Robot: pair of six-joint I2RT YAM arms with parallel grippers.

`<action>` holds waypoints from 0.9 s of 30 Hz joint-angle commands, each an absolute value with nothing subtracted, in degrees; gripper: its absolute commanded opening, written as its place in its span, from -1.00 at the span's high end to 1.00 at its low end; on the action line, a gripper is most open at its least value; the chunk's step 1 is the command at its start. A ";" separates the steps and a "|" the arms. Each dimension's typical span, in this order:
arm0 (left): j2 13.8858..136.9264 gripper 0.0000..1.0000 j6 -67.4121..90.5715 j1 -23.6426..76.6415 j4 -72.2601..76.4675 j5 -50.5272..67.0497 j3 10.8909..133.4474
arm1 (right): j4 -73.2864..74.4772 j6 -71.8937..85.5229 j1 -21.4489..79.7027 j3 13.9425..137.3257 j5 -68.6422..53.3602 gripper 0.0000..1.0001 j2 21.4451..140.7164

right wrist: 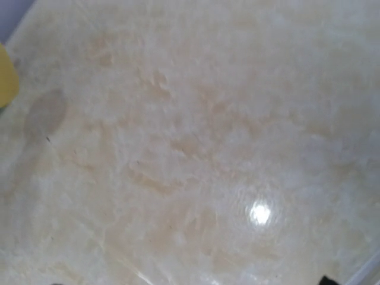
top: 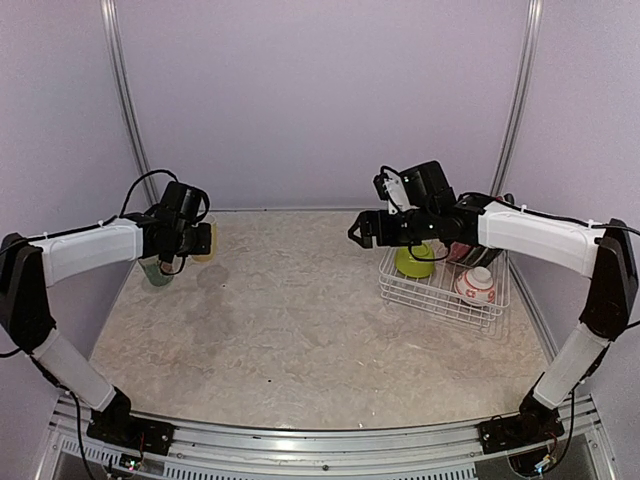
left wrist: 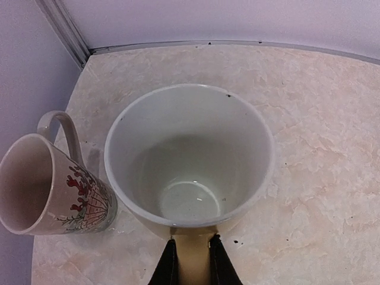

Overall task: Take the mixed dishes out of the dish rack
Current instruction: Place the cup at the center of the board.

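Note:
My left gripper (left wrist: 193, 252) is shut on the handle of the yellow cup (left wrist: 190, 160), which is upright with its white inside showing. It is at the table's back left, where the left gripper (top: 197, 240) and yellow cup (top: 207, 240) also show from above. Beside it stands the cream mug (left wrist: 50, 187) with a red and teal-green pattern, seen from above as the mug (top: 157, 271). At the right, the white wire dish rack (top: 440, 295) holds a lime-green bowl (top: 415, 262), a small white-and-red bowl (top: 476, 286) and a reddish plate (top: 468, 252). My right gripper (top: 357, 232) hovers open and empty left of the rack.
The back wall and two metal corner posts (top: 125, 100) close off the table behind. In the right wrist view only marbled tabletop (right wrist: 190, 148) shows, with the yellow cup's edge (right wrist: 6, 77) at far left.

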State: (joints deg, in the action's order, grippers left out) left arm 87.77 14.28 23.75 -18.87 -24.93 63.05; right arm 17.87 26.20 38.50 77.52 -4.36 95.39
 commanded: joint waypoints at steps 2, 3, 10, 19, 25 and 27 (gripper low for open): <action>88.19 1.00 15.46 23.29 -4.60 -28.77 59.65 | 15.70 24.94 38.42 75.94 -1.64 -0.82 91.09; 88.27 1.00 14.86 23.25 -2.80 -29.12 58.85 | 15.68 24.95 38.49 75.54 -1.23 -0.84 90.58; 90.38 1.00 14.76 21.69 -0.44 -32.98 56.96 | 13.88 25.11 38.45 72.53 -0.55 -0.92 87.26; 92.91 1.00 18.47 20.47 0.40 -34.42 54.92 | 13.70 24.91 38.42 70.70 -0.44 -0.96 84.51; 94.80 1.00 23.45 20.44 -4.16 -35.08 55.26 | 14.14 24.97 38.46 69.48 1.57 -0.97 82.16; 95.30 1.00 25.47 20.42 -5.87 -35.03 55.66 | 14.42 24.81 38.42 69.28 1.92 -0.98 81.64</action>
State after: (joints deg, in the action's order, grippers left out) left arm 94.59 20.67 20.64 -5.28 -32.51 55.20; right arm 14.20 25.28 38.50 70.50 0.12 83.94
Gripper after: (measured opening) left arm 0.096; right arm 0.986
